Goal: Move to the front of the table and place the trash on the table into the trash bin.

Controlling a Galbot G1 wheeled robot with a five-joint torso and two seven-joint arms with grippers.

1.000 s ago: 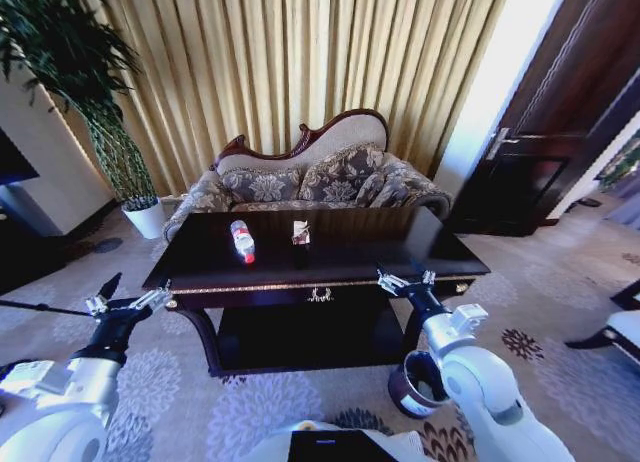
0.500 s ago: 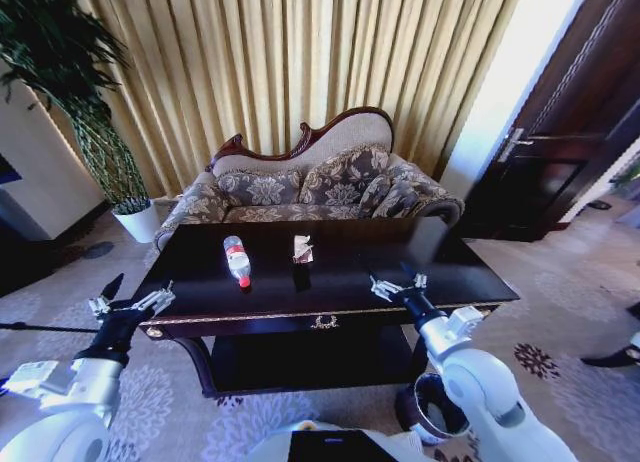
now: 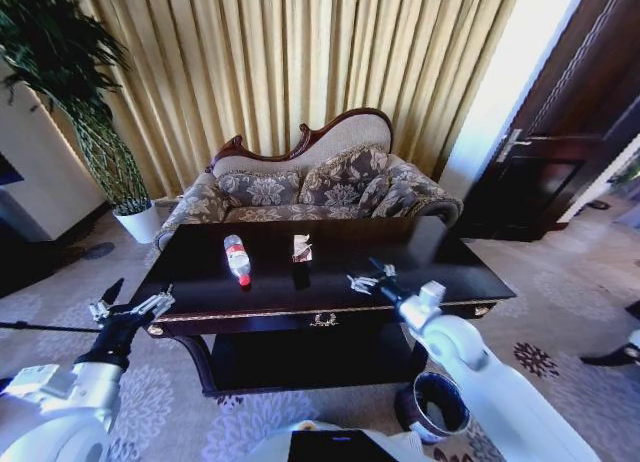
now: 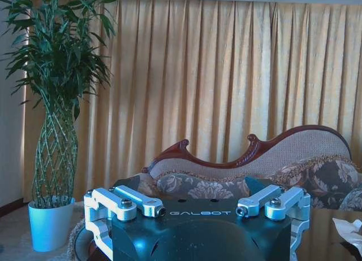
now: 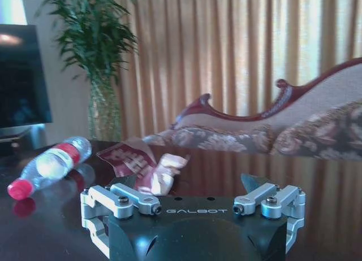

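so the robot's parked in front of the dark glossy table (image 3: 440,257), the one with the gold emblem on the drawer. right gripper (image 3: 366,279) is out over the tabletop near the front edge, fingers spread wide with nothing in them, pointed toward the trash. from the right wrist view the fingers (image 5: 136,200) are splayed apart and the stuff sits just ahead of them.

the trash is all on the table: a clear plastic bottle (image 3: 237,258) with red label and cap lying on its side toward the left, and a small crumpled wrapper (image 3: 301,247) just to its right, near but not touching.

left gripper (image 3: 128,309) hangs off the table's left front corner, also spread open and empty, not over the tabletop.

the trash bin (image 3: 432,404) is on the carpet by the table's right front leg, down beside the right arm. sofa (image 3: 310,187) sits behind the table, potted plant (image 3: 95,132) off in the left corner.
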